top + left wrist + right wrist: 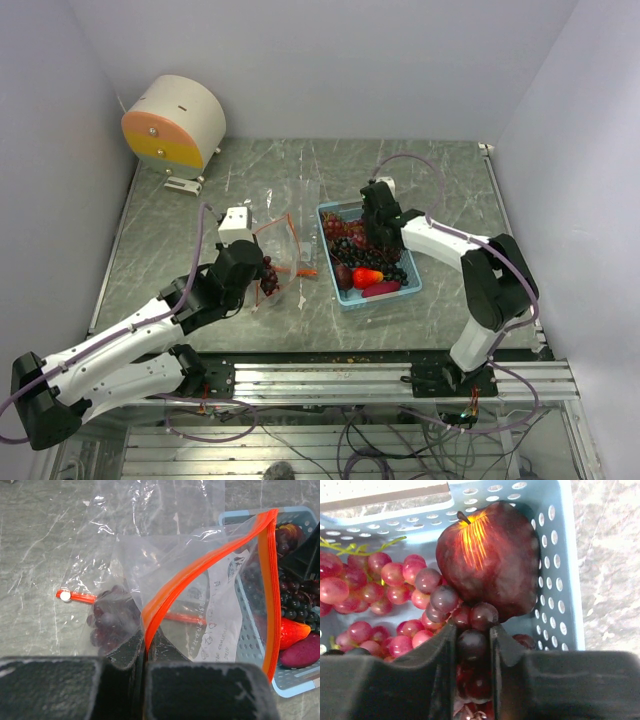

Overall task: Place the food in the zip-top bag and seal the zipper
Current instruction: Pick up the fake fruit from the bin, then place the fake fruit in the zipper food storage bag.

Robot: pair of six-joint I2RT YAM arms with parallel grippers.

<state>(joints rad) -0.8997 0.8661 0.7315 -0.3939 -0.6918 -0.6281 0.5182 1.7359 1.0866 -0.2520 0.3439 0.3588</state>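
Note:
The clear zip-top bag (pixel 165 555) lies left of the tray, its mouth lifted and gaping toward the tray. My left gripper (pixel 146 647) is shut on the orange-red zipper (pixel 200 565) at the mouth's near edge. One dark grape cluster (pixel 112 622) shows through the plastic inside the bag. Over the tray's far corner, my right gripper (pixel 473 630) reaches down into the food, its fingers pressed on both sides of a dark red grape cluster (pixel 445 597). A dark red apple (pixel 490 555) lies just beyond that cluster. In the top view the left gripper (pixel 265 272) is at the bag and the right gripper (pixel 375 225) is in the tray.
The light blue perforated tray (pixel 330 255) holds more grape clusters, a bright red fruit (pixel 295 630) and a purple one (pixel 300 652). A white and orange drum (pixel 175 122) stands at the back left. White walls enclose the table on three sides.

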